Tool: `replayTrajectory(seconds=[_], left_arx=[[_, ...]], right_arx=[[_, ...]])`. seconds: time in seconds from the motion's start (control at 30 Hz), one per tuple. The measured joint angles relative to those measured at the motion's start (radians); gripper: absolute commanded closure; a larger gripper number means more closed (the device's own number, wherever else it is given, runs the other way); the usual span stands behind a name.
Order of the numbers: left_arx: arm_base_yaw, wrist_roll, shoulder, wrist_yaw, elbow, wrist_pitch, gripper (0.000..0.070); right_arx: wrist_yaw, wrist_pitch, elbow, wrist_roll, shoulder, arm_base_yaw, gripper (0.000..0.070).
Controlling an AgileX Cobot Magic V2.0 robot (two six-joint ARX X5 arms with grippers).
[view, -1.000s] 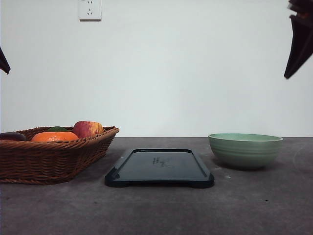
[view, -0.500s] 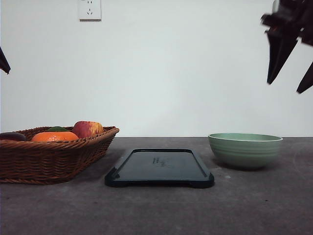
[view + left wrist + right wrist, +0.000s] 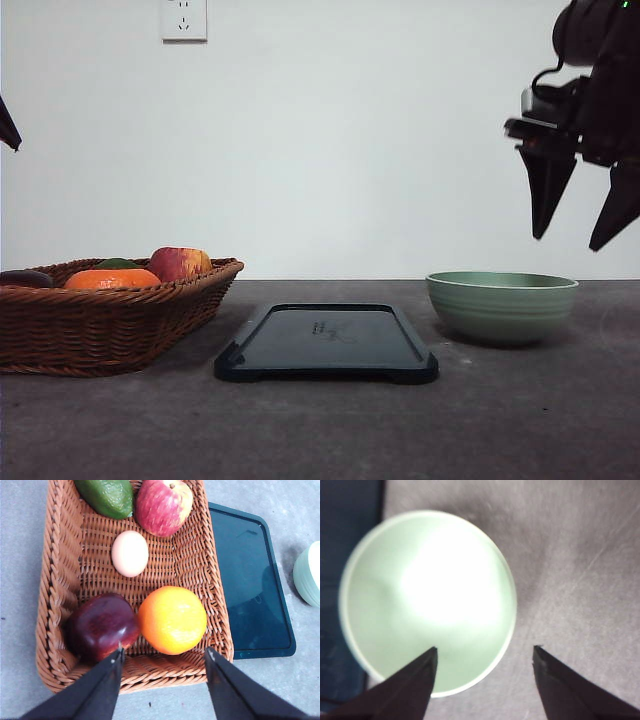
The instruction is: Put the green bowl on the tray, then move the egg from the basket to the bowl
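The tray (image 3: 326, 343) lies flat on the grey table (image 3: 320, 430), and everything else can be placed from it. To the right of the tray, apart from it, the green bowl (image 3: 501, 306) stands upright on the table, not on the tray. Above the bowl's right half hangs the right gripper (image 3: 581, 240), clear of the rim, its two dark fingers (image 3: 546, 195) pointing down and spread wide with nothing between them. In the right wrist view the green bowl (image 3: 427, 602) looks pale and washed out by light, with nothing visible inside; one fingertip lies over its rim and the other over bare table beside it, and the right gripper (image 3: 484, 652) holds nothing. A strip of the tray (image 3: 342, 555) shows along the bowl's left side.

To the left of the tray sits the basket (image 3: 105, 318), its near corner just beside the tray's edge. In the left wrist view the basket (image 3: 60, 580) holds the egg (image 3: 130, 553) lying on the weave near the middle, an apple (image 3: 164, 505) and a green fruit (image 3: 106, 496) at the end beyond it, and an orange (image 3: 172, 619) and a dark red fruit (image 3: 102, 626) at the nearer end. The left gripper (image 3: 163, 652) hovers above that nearer end, fingers (image 3: 102, 685) parted and holding nothing. A wall socket (image 3: 184, 19) is set in the white wall above the basket.
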Motion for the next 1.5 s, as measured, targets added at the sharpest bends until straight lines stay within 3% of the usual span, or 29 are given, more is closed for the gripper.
replayTrajectory(seconds=[0.37, 0.73, 1.23, 1.5], left_arx=[[0.000, 0.000, 0.000, 0.000, 0.000, 0.000, 0.0380], [0.000, 0.000, 0.000, 0.000, 0.000, 0.000, 0.0380], [0.000, -0.003, 0.000, 0.000, 0.000, -0.004, 0.0386], [0.000, -0.003, 0.000, 0.000, 0.000, -0.004, 0.0389]], right_arx=[[0.014, 0.063, 0.001, -0.026, 0.085, -0.021, 0.0388], [-0.030, 0.089, 0.001, -0.029, 0.107, -0.021, 0.0693], [-0.007, 0.087, 0.001, -0.029, 0.107, -0.021, 0.0694], [-0.003, -0.008, 0.056, -0.045, 0.107, -0.021, 0.0694]])
